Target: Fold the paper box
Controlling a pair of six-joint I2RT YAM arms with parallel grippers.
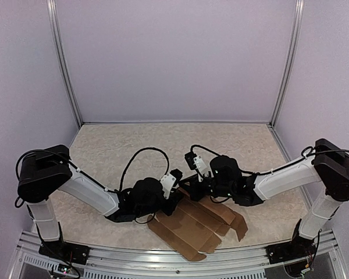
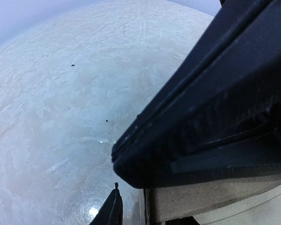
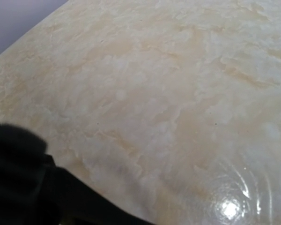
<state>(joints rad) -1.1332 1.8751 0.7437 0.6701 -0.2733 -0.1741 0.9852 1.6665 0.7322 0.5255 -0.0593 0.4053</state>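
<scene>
Lying at lower centre of the top view, the paper box (image 1: pixel 192 224) sits part-creased on the worktop (image 1: pixel 163 145); your left jaws and right jaws meet at its upper edge, probably to raise a flap, the left ones partly open, but whether the right ones are released or clenched, you cannot tell

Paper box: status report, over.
Left gripper, right gripper: down at paper box far edge, left partly open, right open or shut unclear. Box lies unfolded, flaps partly raised. No obstruction seen.
</scene>
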